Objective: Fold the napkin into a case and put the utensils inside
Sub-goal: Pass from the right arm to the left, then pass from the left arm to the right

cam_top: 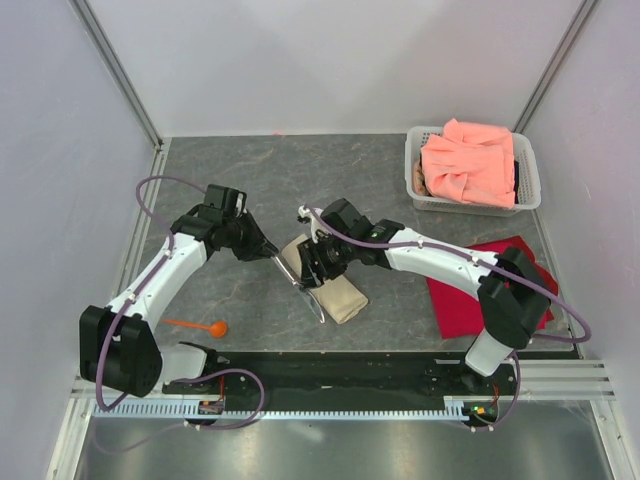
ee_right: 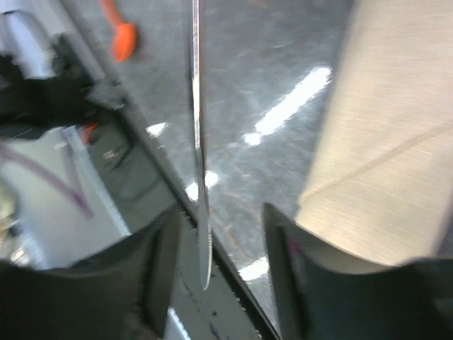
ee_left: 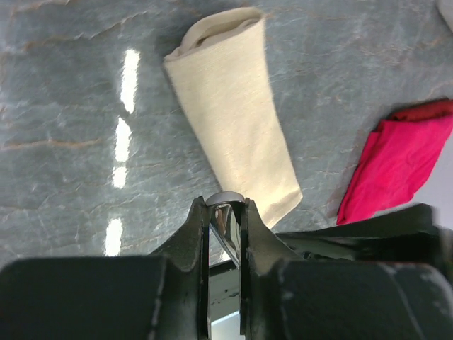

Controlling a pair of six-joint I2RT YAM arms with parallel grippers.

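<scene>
Start at the left, where your small orange plastic spoon (cam_top: 196,325) lies flat on the grey stone-patterned table (cam_top: 260,180), near the left arm's base and well apart from the cloth.

Next comes your left gripper (cam_top: 268,252). It is clenched on one end of the thin, slender metal utensil (cam_top: 300,290), and in the left wrist view you can see the silvery end pinched between both fingers (ee_left: 249,219).

From there the utensil slants toward the near edge of the table, alongside the left edge of the case. In the right wrist view a strip of bare table shows between it and the cloth, so it is outside the pocket.

Your right gripper (cam_top: 316,268) sits just right of the left one, over the far end of the case. It is released. Its fingers (ee_right: 279,269) stand apart with the utensil passing between them, closer to one finger than the other.

The beige-tan cloth case (cam_top: 342,295), a long narrow folded pouch, lies on the table at the centre, partly under the right gripper.

Further right, a bright red cloth (cam_top: 470,300) lies flat under the right arm's elbow. At the far right corner stands a white plastic basket (cam_top: 412,170) holding a crumpled salmon-pink cloth (cam_top: 470,165).
</scene>
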